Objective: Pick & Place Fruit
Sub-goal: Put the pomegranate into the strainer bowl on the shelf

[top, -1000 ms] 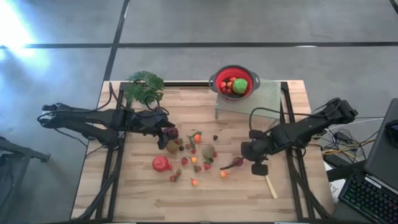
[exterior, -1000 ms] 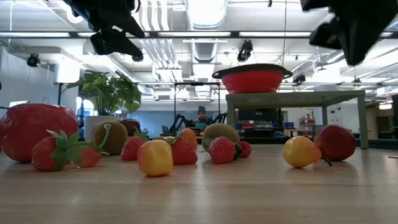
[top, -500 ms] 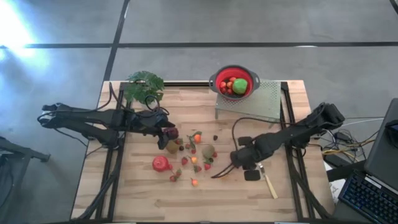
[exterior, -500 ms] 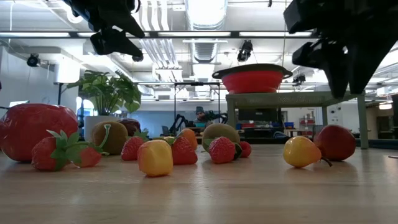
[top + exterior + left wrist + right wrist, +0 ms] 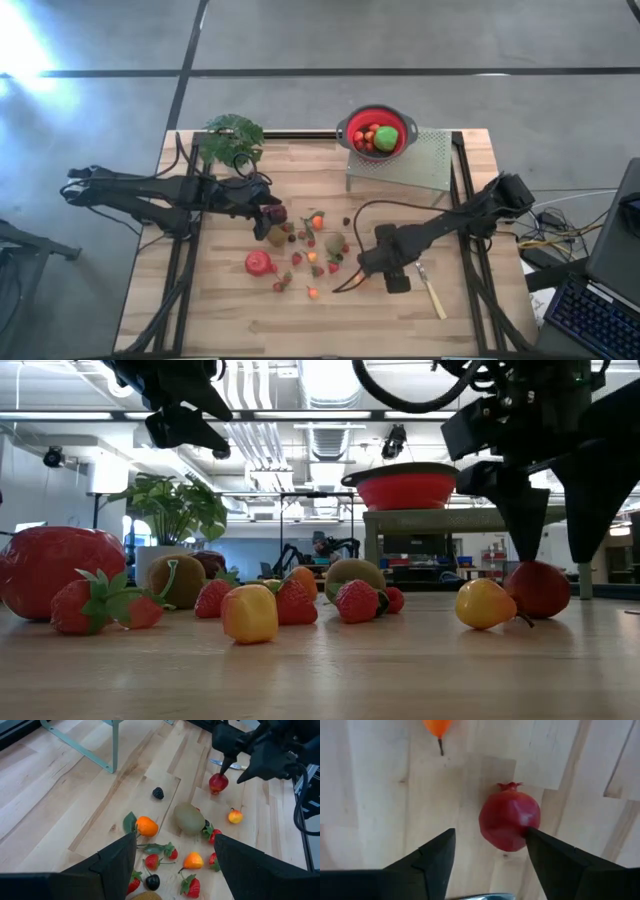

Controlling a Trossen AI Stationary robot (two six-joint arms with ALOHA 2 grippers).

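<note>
1. Pomegranate: the round, dark red toy pomegranate (image 5: 509, 822) with a small crown at one end lies on the pale wooden table (image 5: 230, 320), between the spread fingers of the right gripper (image 5: 490, 851) and off-centre, close against one finger (image 5: 555, 855) and clear of the other.
2. Right gripper (image 5: 375, 270): its fingers stand parted and hold nothing; in the low view the two dark fingers point straight down, their tips at about the height of the fruit's top (image 5: 540, 588).
3. Axis: the fruit is near-spherical; its crown points along the table, away from the wrist, so neither finger meets it on closing.
4. Neighbour: a small orange-yellow toy pear (image 5: 438, 726) lies just ahead of the fingertips, apart from the pomegranate.
5. Left gripper (image 5: 268, 208): it hovers with open, empty fingers over the far cluster of small fruit, well apart from the pomegranate; the right arm is plainly the nearer.
6. Judgement: the coming move calls for a short descent, perhaps a slight sideways centring, then closure.
7. Destination: the red bowl-shaped colander (image 5: 377, 132), already holding fruit, sits on a pale green perforated stand (image 5: 420, 165) beyond the right gripper.
</note>
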